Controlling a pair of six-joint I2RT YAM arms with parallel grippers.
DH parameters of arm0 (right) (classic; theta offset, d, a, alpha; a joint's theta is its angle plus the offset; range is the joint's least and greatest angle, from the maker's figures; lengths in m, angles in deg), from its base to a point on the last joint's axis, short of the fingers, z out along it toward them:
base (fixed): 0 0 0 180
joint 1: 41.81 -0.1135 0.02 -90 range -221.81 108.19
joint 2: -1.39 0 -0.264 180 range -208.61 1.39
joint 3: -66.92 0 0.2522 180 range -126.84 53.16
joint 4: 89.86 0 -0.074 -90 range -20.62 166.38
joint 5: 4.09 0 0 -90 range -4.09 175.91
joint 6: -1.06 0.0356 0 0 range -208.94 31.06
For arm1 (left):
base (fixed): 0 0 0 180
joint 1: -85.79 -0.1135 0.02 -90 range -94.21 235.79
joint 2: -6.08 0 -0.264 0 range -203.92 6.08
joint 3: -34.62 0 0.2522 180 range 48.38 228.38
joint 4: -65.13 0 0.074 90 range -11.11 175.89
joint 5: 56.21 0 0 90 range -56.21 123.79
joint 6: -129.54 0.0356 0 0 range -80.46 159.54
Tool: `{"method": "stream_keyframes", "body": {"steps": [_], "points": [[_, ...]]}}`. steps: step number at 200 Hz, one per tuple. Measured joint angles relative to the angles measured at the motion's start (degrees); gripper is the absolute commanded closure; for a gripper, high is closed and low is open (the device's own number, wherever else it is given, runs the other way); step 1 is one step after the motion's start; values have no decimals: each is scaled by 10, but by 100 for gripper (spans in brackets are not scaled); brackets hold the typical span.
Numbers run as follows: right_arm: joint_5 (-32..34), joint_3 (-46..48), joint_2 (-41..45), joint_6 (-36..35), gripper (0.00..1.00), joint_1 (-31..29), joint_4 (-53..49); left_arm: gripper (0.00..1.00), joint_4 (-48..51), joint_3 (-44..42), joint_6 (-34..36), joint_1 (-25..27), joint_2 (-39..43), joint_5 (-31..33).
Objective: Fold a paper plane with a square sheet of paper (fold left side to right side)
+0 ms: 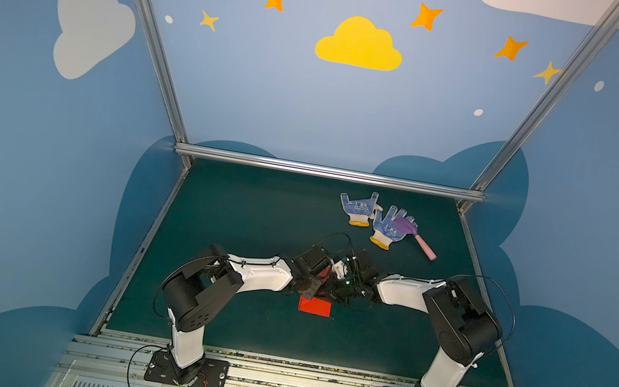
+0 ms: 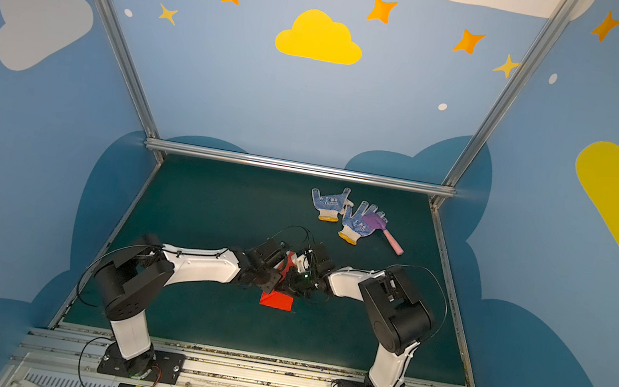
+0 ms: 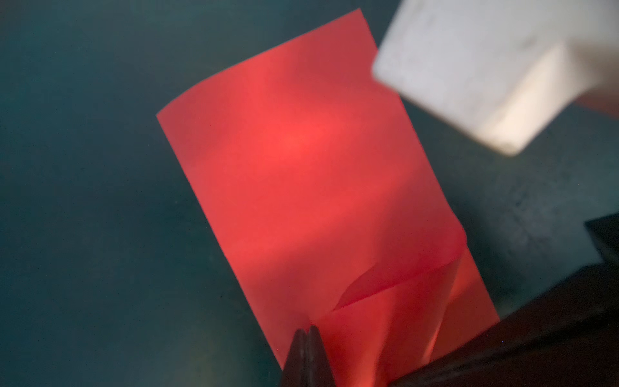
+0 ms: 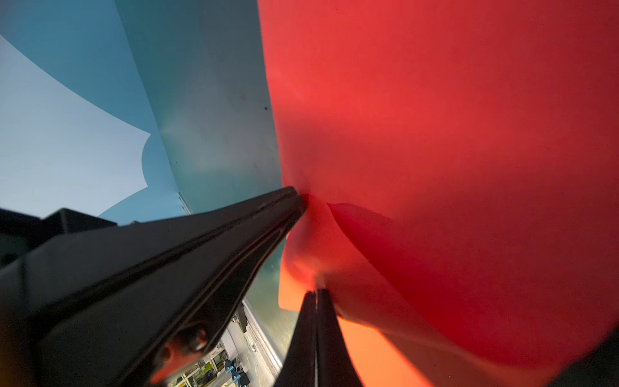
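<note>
Both hands are pinched shut on the square sheet of paper (image 3: 301,167), which hangs between them over the middle of the table (image 1: 254,215). Its near end shows red just below the two wrists in both top views. Whether that end rests on the table I cannot tell. The left hand (image 3: 306,331) nips one edge with its jaws pressed together. The right hand (image 4: 316,293) grips the same edge just beside it, jaws likewise closed.

The sheet looks thin, light and limp: it bows between the grips, and one corner curls over near the left hand. Pulling the hands apart would likely tear or crumple it, so it is best held lightly at the edges or corners, with the hands travelling together.

Each arm reaches inward from its base, the forearms roughly level and the wrists almost touching.
</note>
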Motion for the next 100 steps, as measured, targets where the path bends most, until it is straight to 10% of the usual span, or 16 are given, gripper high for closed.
{"method": "stream_keyframes", "body": {"steps": [100], "points": [[-3, 16, -9, 11, 100, 3, 24, 92, 15, 31, 2, -9, 3, -4]]}}
